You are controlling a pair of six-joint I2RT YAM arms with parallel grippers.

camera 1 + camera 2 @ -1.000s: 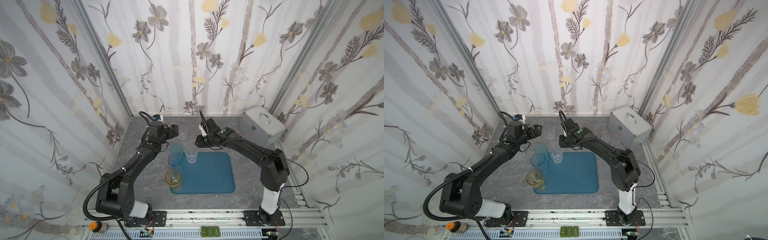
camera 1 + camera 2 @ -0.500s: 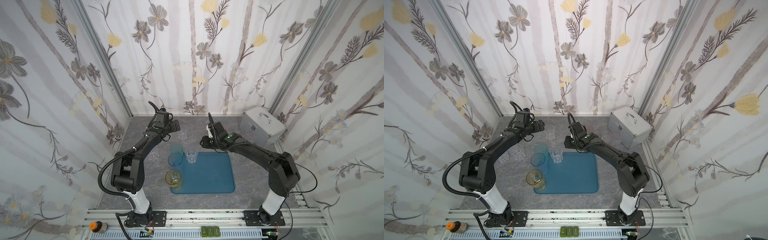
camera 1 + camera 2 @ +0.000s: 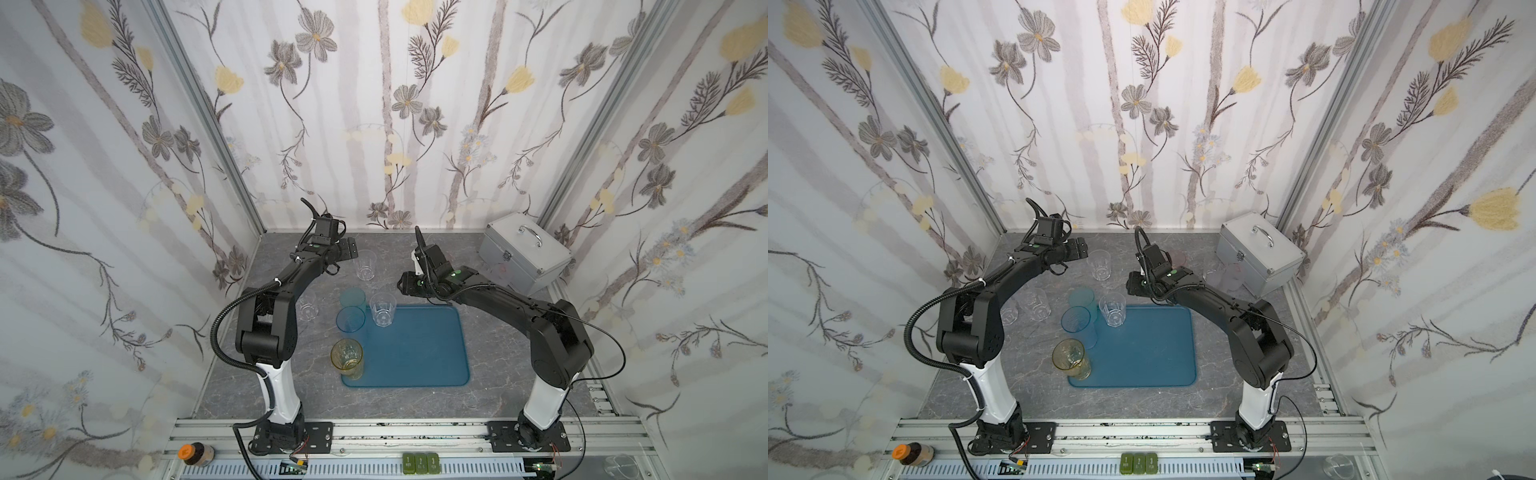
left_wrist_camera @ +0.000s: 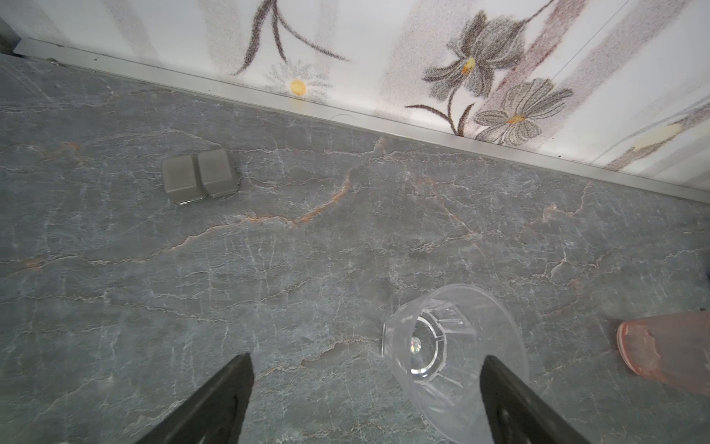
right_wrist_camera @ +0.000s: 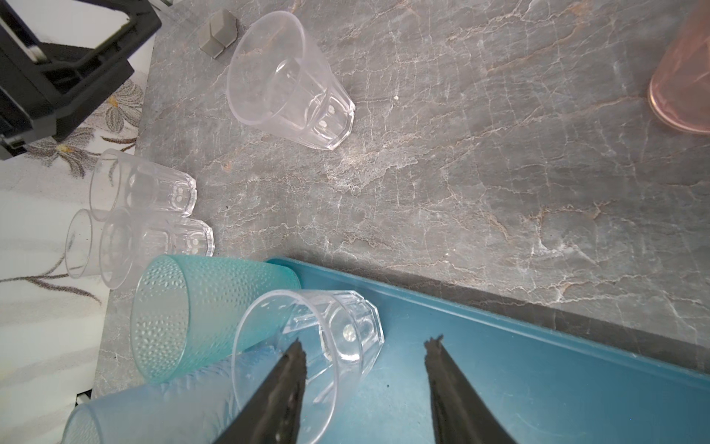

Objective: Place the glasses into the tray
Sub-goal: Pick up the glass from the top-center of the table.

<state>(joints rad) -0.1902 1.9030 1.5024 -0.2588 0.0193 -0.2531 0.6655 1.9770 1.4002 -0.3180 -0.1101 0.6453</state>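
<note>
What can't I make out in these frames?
- Pink glass: cut off by the frame edge in both wrist views.
- Clear glasses by the left arm: partly hidden behind it in a top view.
- Right gripper: its fingers merge into its dark body in both top views.

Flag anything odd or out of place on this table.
Nothing looks tipped or spilled. The odd items are two small grey blocks, side by side on the table near the back wall, unlike anything else here.
</note>
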